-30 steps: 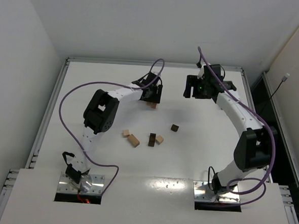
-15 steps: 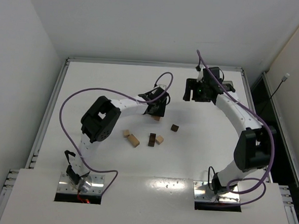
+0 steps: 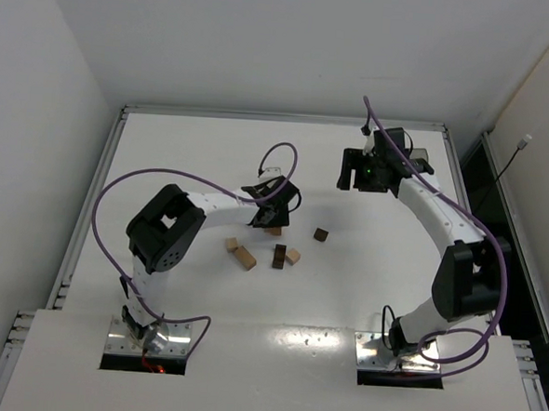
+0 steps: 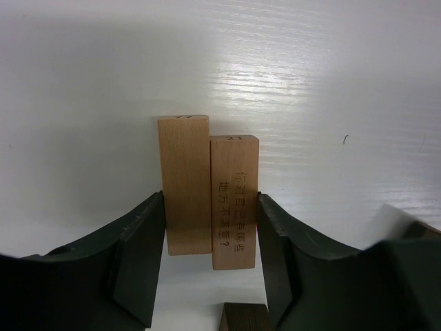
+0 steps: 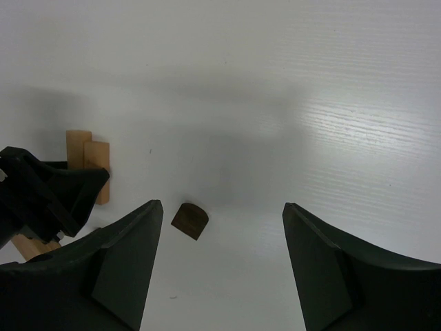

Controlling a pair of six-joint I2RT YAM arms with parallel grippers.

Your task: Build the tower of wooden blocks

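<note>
My left gripper (image 3: 272,219) (image 4: 211,207) is shut on two tan oblong wood blocks pressed side by side: a plain one (image 4: 185,183) and one with engraved characters (image 4: 234,200). Whether they touch the table I cannot tell. A dark block (image 4: 246,317) lies just under that wrist. On the table lie loose blocks: tan (image 3: 232,244), tan (image 3: 245,257), dark (image 3: 279,255), tan (image 3: 293,256), and a dark one (image 3: 320,234) (image 5: 190,219) apart. My right gripper (image 3: 356,169) (image 5: 220,207) hangs open above the table, holding nothing. No tower is in view.
The white table (image 3: 166,152) has a raised metal rim (image 3: 121,126) at the back and sides. Purple cables (image 3: 117,191) loop off both arms. In the right wrist view the left gripper (image 5: 48,196) shows at the left edge with its tan blocks (image 5: 89,155).
My left gripper has closed on the tan blocks and moved with them toward the near side, closer to the loose blocks. The right arm has hardly moved.
</note>
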